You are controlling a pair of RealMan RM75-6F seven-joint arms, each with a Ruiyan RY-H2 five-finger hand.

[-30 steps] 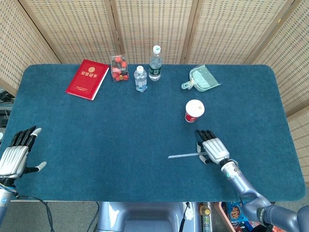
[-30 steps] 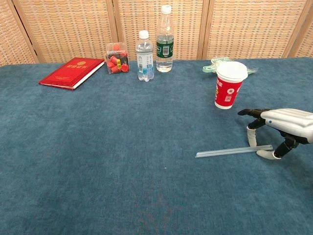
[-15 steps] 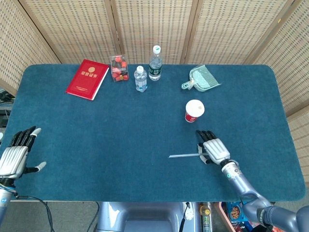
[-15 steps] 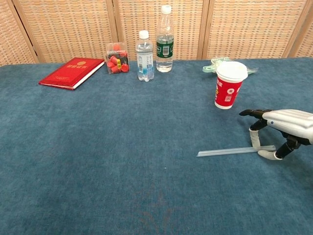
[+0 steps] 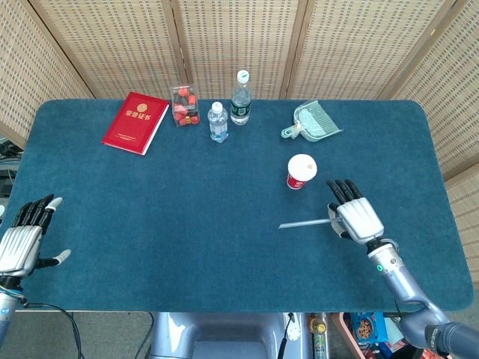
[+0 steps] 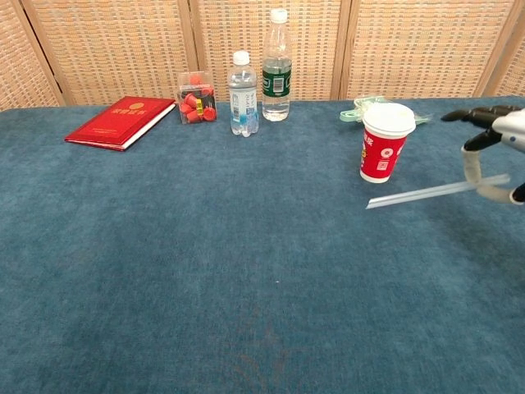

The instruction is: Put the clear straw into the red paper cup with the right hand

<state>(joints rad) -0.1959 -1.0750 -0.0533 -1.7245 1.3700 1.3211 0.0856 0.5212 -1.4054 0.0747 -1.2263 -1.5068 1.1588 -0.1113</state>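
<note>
The red paper cup [image 5: 301, 172] [image 6: 384, 144] with a white rim stands upright right of the table's middle. My right hand [image 5: 356, 218] [image 6: 496, 144] hovers to the right of the cup and pinches one end of the clear straw [image 5: 304, 222] [image 6: 433, 192]. The straw is lifted off the cloth and points left, roughly level, its free end below the cup in the head view. My left hand [image 5: 25, 238] hovers over the near left edge of the table, fingers spread, holding nothing.
At the back stand two water bottles [image 5: 218, 122] [image 5: 240, 98], a small clear box of red pieces [image 5: 184, 105], a red booklet [image 5: 135, 122] and a pale green dustpan [image 5: 312, 123]. The blue cloth table [image 5: 187, 224] is bordered behind by wicker screens.
My right hand has lifted the straw off the table and carried it up and to the right, closer to the cup. The left hand has not moved.
</note>
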